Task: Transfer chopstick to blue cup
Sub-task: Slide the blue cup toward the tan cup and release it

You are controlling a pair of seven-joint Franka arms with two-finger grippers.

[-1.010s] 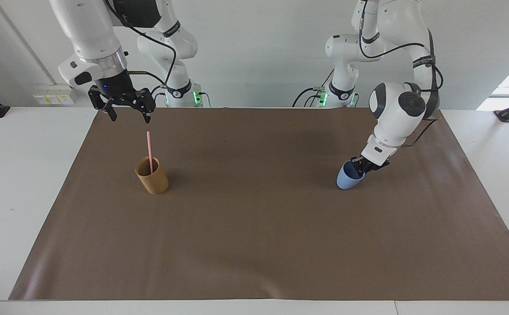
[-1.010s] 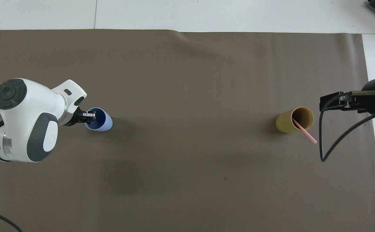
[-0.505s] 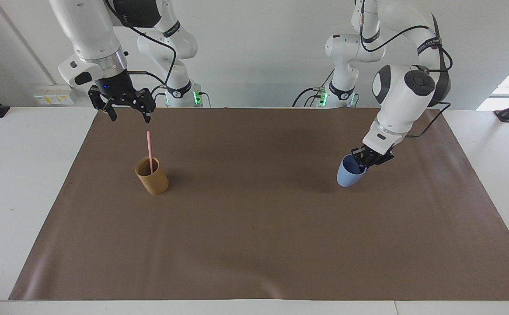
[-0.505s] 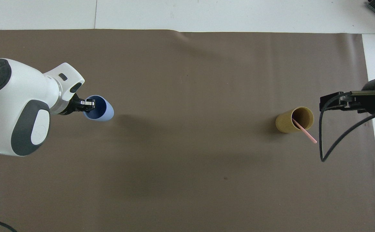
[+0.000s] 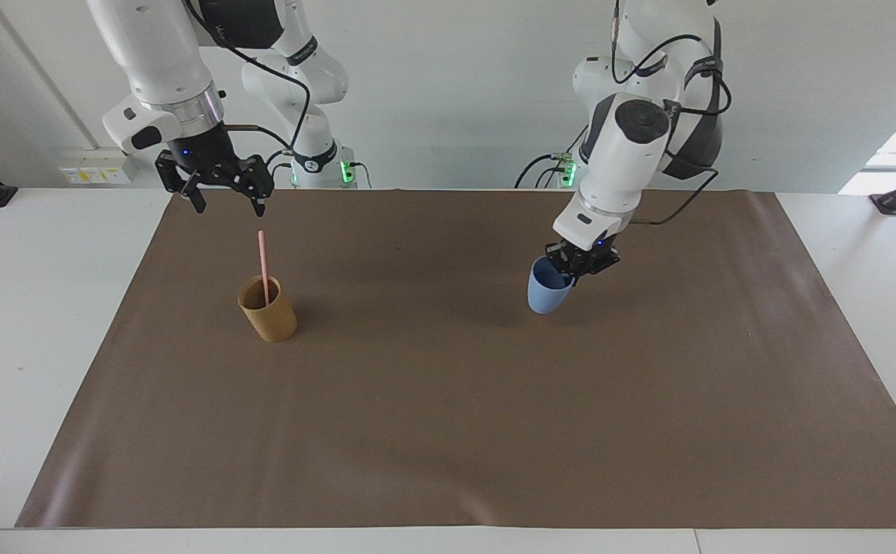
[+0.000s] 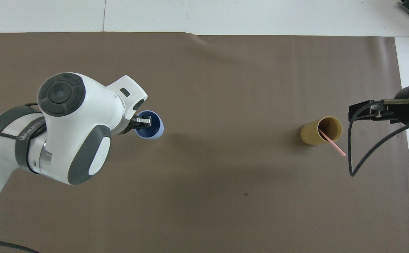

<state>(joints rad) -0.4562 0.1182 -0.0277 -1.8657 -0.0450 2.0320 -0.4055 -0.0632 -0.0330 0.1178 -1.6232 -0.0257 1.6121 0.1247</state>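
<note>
Above the mat, left hand [image 5: 577, 265] gripping blue cup [image 5: 546, 289]

Legible text: one item. A grey band [image 6: 27, 135] around the left arm's forearm carries white capital lettering, partly readable as "WANEED" in the overhead view; the rest of the word is cut off by the curve of the band. Similar lettering on the cable straps in the facing view cannot be read.
</note>
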